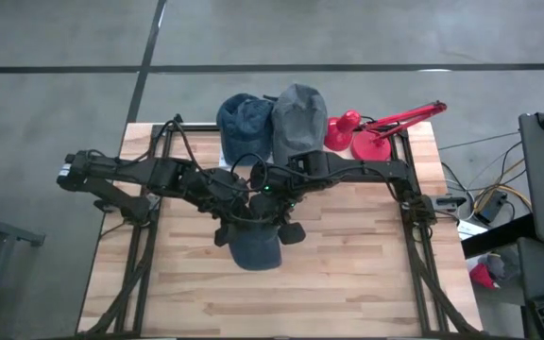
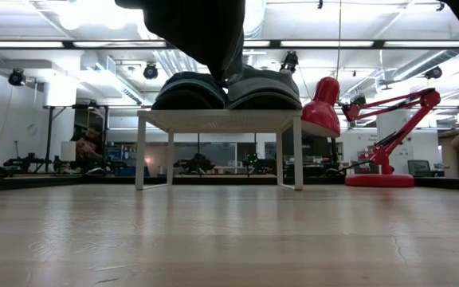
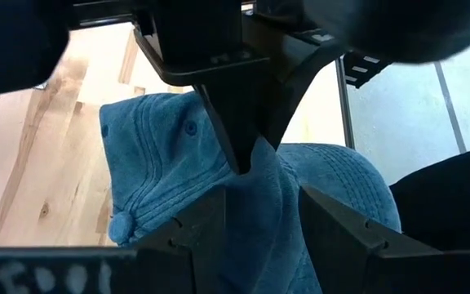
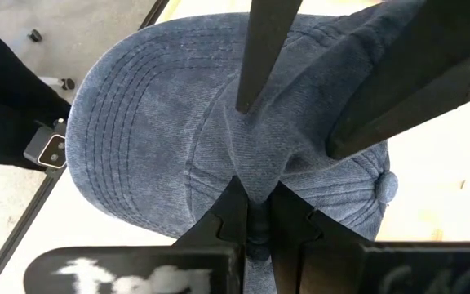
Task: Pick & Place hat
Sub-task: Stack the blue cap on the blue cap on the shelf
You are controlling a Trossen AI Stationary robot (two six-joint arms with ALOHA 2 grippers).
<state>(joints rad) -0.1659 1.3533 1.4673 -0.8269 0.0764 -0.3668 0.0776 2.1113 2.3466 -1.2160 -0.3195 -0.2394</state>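
Observation:
A blue denim hat point(image 1: 255, 250) hangs over the middle of the table, held by my right gripper. My left gripper point(image 3: 263, 237) comes from the left and my right gripper point(image 4: 255, 216) from the right. They meet above the hat's crown, and only the right one is shut on crown cloth. In the low view the hat point(image 2: 205, 32) hangs dark at the top, clear of the tabletop. The brim point(image 4: 121, 122) and the top button point(image 4: 388, 186) show in the right wrist view. My left gripper has a thick ridge of bunched crown cloth point(image 3: 259, 204) between its two fingers, which slant down from the table's left. The cloth lies loose between them, and the hat hangs below, clear of the table. My right gripper pinches a narrow fold of the crown point(image 4: 255, 194) between its two fingers, close to the brim seam. The fingers slant down from the table's right. The cloth puckers toward the pinch, and the hat hangs clear of the table.
At the far edge a white stand point(image 2: 213, 119) carries a blue hat point(image 1: 244, 123) and a grey hat point(image 1: 297, 118) side by side. A red desk lamp point(image 1: 376, 132) stands at the far right. Bare wood lies on the near half of the table.

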